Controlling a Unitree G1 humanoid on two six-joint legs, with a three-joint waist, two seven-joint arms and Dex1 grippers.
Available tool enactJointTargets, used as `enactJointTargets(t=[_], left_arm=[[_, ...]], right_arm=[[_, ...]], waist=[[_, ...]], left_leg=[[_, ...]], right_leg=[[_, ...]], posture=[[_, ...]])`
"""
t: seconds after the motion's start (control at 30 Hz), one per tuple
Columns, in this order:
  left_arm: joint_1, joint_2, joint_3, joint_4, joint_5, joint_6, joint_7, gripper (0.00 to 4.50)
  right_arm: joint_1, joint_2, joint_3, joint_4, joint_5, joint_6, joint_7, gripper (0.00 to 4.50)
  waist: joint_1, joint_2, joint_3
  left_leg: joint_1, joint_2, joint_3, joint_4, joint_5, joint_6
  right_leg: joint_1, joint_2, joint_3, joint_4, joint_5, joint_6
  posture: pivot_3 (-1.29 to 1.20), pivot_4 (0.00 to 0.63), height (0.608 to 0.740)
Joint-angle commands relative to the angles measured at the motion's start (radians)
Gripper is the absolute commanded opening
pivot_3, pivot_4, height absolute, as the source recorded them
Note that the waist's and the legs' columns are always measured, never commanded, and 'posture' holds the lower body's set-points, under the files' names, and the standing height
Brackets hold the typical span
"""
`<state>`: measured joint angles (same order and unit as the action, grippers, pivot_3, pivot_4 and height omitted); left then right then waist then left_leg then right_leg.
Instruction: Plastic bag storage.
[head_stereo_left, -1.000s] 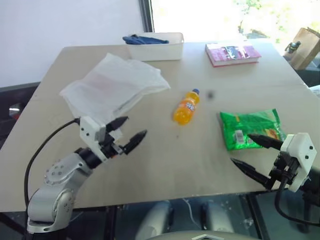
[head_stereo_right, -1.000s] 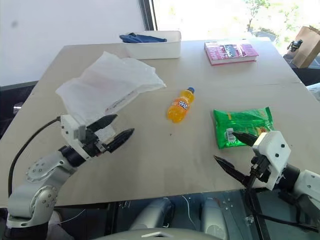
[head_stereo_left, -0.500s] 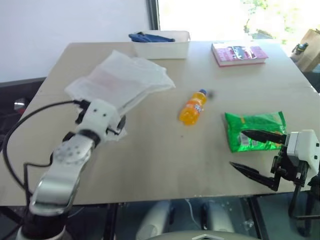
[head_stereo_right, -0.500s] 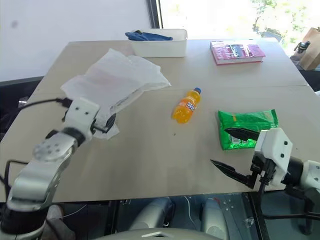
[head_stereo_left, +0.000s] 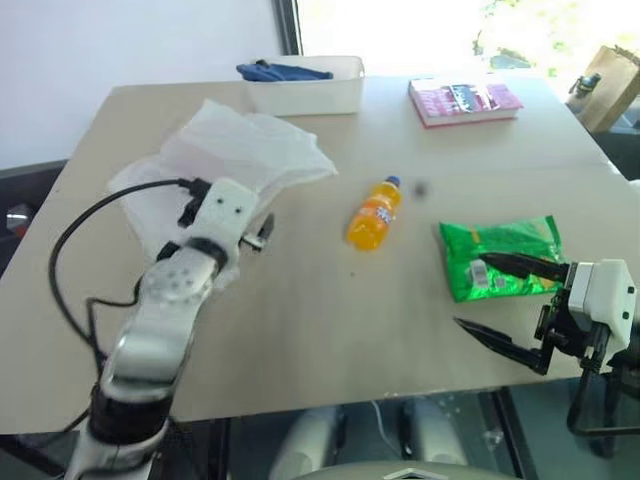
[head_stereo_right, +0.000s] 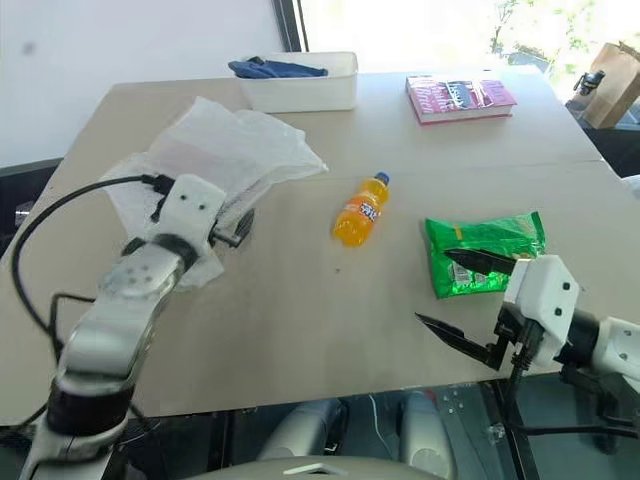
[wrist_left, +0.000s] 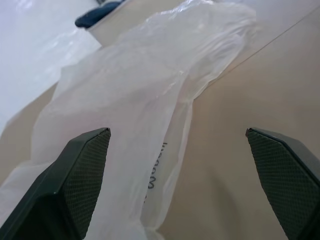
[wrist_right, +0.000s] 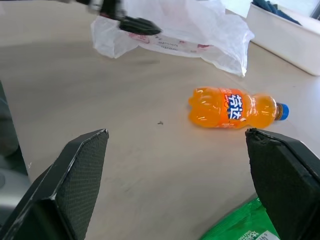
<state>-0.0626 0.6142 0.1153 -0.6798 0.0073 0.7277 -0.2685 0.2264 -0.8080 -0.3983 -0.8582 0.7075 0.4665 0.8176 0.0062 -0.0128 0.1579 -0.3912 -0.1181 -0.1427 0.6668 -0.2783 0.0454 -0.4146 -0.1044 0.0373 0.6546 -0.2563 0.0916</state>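
The plastic bag (head_stereo_left: 235, 160) lies loose at ten o'clock on the table (head_stereo_left: 330, 310), unstored. We judge the task barely begun: our left gripper (wrist_left: 185, 185), jaws spread, faces it without grasping; our right gripper (head_stereo_left: 505, 300) stays spread too.

the left arm (head_stereo_left: 185, 290) hides part of the plastic bag (head_stereo_left: 240, 155).

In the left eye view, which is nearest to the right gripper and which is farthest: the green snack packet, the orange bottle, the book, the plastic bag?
From the right gripper:
1. Green snack packet, under its upper finger.
2. Orange bottle, mid-table, to its left.
3. Book at the far edge and plastic bag far left: the bag is farthest.
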Motion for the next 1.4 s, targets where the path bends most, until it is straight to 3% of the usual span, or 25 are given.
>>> enactJointTargets(t=[0.03, 0.23, 0.43, 0.7, 0.97, 1.03, 1.3, 1.37, 1.4], left_arm=[[0.148, -0.004, 0.129, -0.048, 0.014, -0.063, -0.015, 4.50], [0.357, -0.055, 0.134, -0.139, 0.049, -0.125, -0.007, 4.50], [0.414, -0.127, 0.162, -0.178, 0.006, -0.090, -0.024, 4.50], [0.255, -0.171, 0.084, -0.072, 0.009, 0.088, 0.015, 4.50], [0.122, -0.219, 0.034, 0.007, 0.011, 0.111, 0.053, 4.50], [0.099, -0.235, 0.041, 0.014, -0.009, 0.098, 0.050, 3.88], [0.036, -0.269, 0.074, 0.072, -0.075, 0.034, 0.025, 0.26], [-0.012, -0.333, 0.139, 0.070, -0.214, 0.058, -0.020, 0.04], [-0.061, -0.389, 0.212, 0.080, -0.363, 0.101, -0.052, 0.04]], right_arm=[[-0.041, -0.009, 0.021, -0.008, 0.007, 0.003, -0.023, 4.45], [-0.071, -0.019, 0.036, 0.018, 0.009, 0.000, -0.008, 4.45], [-0.059, -0.020, 0.028, 0.046, -0.006, -0.027, 0.029, 4.45], [-0.023, -0.008, -0.001, 0.034, -0.005, -0.061, 0.052, 4.45], [0.020, -0.007, -0.043, -0.014, 0.009, -0.047, 0.018, 4.45], [0.045, -0.005, -0.064, -0.020, 0.006, -0.046, 0.012, 4.50], [0.208, 0.030, -0.190, -0.025, -0.017, -0.085, 0.052, 4.50], [0.215, 0.038, -0.182, -0.024, -0.025, -0.098, 0.053, 4.50], [0.205, 0.041, -0.162, -0.022, -0.032, -0.101, 0.045, 4.50]], waist=[[0.009, 0.000, 0.000], [0.040, -0.001, 0.000], [0.038, -0.001, 0.000], [0.037, -0.001, 0.000], [0.033, -0.001, 0.000], [0.035, -0.001, 0.000], [0.038, -0.002, -0.001], [0.035, -0.002, -0.001], [0.035, -0.002, -0.001]], left_leg=[[0.000, 0.000, 0.000, 0.000, 0.000, 0.000], [0.001, -0.001, -0.001, 0.004, 0.000, 0.000], [0.001, -0.001, -0.001, 0.003, 0.000, 0.000], [0.001, -0.001, -0.001, 0.003, 0.000, 0.000], [0.002, -0.001, -0.001, 0.003, 0.000, 0.000], [0.002, -0.001, -0.001, 0.003, 0.000, 0.000], [0.002, -0.001, -0.001, 0.003, 0.000, 0.000], [0.002, -0.001, -0.001, 0.003, 0.000, 0.000], [0.002, -0.001, -0.001, 0.004, 0.000, 0.000]], right_leg=[[0.000, 0.000, 0.001, 0.001, 0.000, 0.000], [0.004, 0.000, -0.003, 0.001, 0.000, 0.000], [0.003, -0.001, -0.003, 0.002, 0.001, 0.000], [0.003, 0.001, -0.003, 0.003, 0.001, 0.000], [0.003, 0.001, -0.002, 0.003, 0.001, 0.000], [0.003, 0.001, -0.003, 0.003, 0.001, 0.000], [0.003, 0.001, -0.003, 0.004, 0.001, 0.000], [0.003, 0.001, -0.002, 0.004, 0.001, 0.000], [0.004, 0.001, -0.002, 0.004, 0.001, 0.000]], posture=[[0.00, 0.150, 0.740], [0.00, 0.150, 0.740], [0.00, 0.150, 0.740], [0.00, 0.150, 0.740], [0.00, 0.150, 0.740], [0.00, 0.150, 0.740], [0.00, 0.150, 0.740], [0.00, 0.150, 0.740], [0.00, 0.150, 0.740]])
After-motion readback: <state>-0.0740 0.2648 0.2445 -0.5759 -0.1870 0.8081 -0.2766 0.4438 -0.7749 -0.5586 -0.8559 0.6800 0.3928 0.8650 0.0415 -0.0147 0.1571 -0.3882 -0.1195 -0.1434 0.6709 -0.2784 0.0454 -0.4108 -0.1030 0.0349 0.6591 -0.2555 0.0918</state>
